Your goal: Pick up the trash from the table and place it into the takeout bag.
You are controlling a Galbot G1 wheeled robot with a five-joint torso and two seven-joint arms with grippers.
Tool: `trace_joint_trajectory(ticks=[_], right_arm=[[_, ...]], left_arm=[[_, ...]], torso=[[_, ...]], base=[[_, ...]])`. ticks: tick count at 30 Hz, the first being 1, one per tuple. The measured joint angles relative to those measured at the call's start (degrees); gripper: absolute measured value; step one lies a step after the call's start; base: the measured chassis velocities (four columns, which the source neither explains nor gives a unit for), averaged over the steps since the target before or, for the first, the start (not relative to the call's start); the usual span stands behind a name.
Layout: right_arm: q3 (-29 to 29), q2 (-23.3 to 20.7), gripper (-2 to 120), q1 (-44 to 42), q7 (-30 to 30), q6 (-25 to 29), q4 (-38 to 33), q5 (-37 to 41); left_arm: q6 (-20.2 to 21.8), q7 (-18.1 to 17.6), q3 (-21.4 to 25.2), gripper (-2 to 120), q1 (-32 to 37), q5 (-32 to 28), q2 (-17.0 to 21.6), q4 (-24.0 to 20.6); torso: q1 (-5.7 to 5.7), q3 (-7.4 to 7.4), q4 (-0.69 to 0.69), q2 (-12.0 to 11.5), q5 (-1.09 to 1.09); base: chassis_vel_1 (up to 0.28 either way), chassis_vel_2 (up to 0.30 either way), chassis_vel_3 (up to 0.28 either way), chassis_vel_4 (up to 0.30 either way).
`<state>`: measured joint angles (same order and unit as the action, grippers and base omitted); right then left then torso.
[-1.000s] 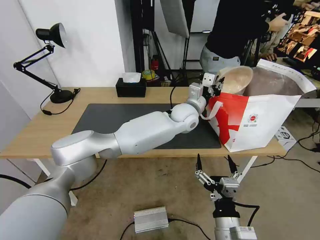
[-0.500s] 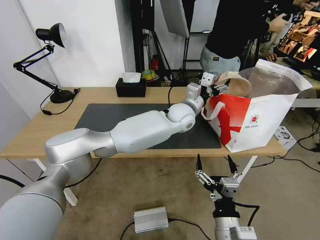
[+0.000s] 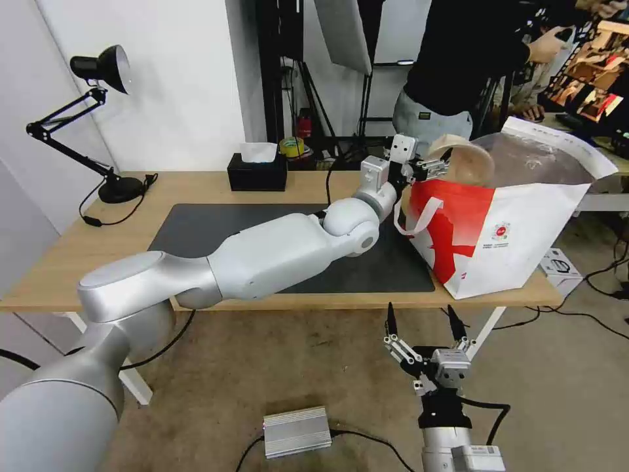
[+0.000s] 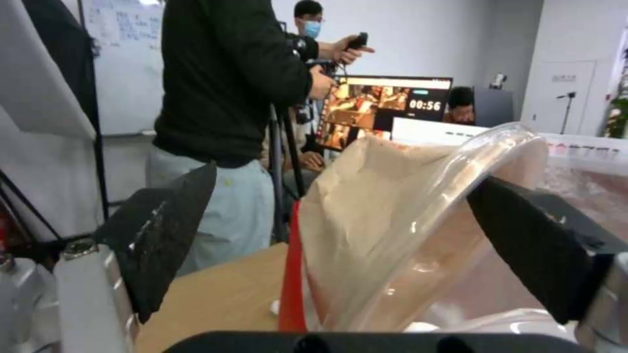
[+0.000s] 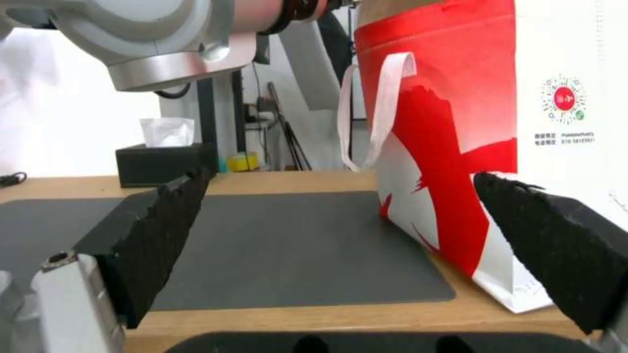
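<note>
The beige pulp bowl [image 3: 473, 162] stands on edge in the mouth of the takeout bag [image 3: 524, 229], which sits at the right end of the table [image 3: 72, 262]. My left gripper [image 3: 435, 168] hovers at the bag's near rim, just left of the bowl. In the left wrist view the bowl [image 4: 366, 235] lies between the spread fingers of the open left gripper [image 4: 340, 176], its rim close to one finger [image 4: 536, 245]. My right gripper [image 3: 420, 316] is held open in front of the table's front edge, facing the bag's red panel [image 5: 445, 122].
A dark grey mat [image 3: 216, 229] covers the table's middle. A black tissue box [image 3: 257, 172] and a desk lamp [image 3: 98, 72] stand at the back. A person stands behind the table near the bag. A silver box [image 3: 296, 429] lies on the floor.
The left gripper opened, released the bowl in the bag's mouth and rose slightly. The bag's top shifted a little. The right arm stayed still.
</note>
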<state>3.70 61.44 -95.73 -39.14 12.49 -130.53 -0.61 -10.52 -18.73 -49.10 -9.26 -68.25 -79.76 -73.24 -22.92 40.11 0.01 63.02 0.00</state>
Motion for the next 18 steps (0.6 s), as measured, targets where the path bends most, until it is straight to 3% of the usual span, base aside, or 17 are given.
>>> trace_joint_trajectory(ticks=[18], right_arm=[[0.00, 0.00, 100, 0.00, 0.00, 0.00, 0.00, 0.00]], left_arm=[[2.05, 3.78, 1.47, 100, -0.30, -13.53, -3.45, 2.01]], torso=[[0.01, 0.00, -0.01, 0.01, 0.02]], base=[[0.000, 0.000, 0.000, 0.000]])
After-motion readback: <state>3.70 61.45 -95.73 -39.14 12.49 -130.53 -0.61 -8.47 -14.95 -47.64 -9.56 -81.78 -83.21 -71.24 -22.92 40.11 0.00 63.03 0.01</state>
